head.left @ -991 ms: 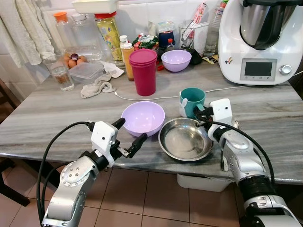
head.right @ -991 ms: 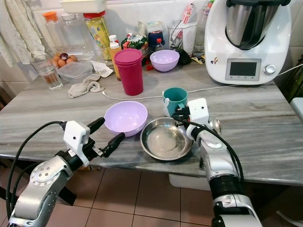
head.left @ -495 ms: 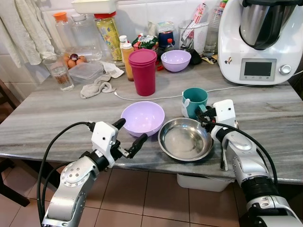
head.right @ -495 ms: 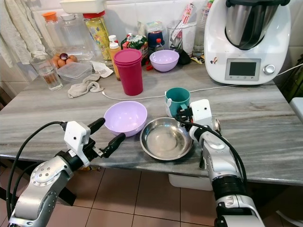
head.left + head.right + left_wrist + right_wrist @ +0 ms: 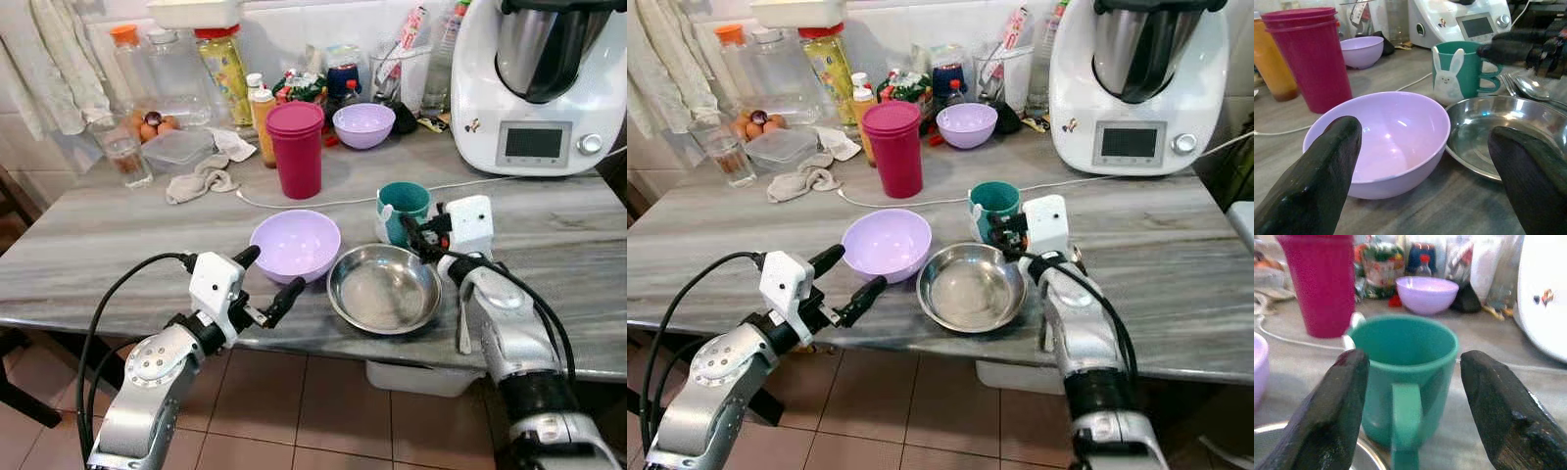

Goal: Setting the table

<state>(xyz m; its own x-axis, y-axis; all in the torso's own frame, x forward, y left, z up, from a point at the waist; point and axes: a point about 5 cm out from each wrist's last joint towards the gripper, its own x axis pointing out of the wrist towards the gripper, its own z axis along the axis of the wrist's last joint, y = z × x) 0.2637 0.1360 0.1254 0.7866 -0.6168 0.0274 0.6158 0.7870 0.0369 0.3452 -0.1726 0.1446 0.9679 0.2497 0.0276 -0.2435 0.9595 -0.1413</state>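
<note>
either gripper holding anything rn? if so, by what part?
Nothing held. Right gripper is open, fingers either side of the teal mug at its handle, not closed on it. Left gripper is open at the near lilac bowl.

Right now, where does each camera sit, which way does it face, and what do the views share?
Left and right eye views: on the head, looking down at the table; both silver arms show.
Left wrist view: behind the open left gripper, facing the lilac bowl and steel bowl.
Right wrist view: behind the open right gripper, facing the teal mug.
Shared: both wrist views catch the teal mug and magenta cups.
</note>
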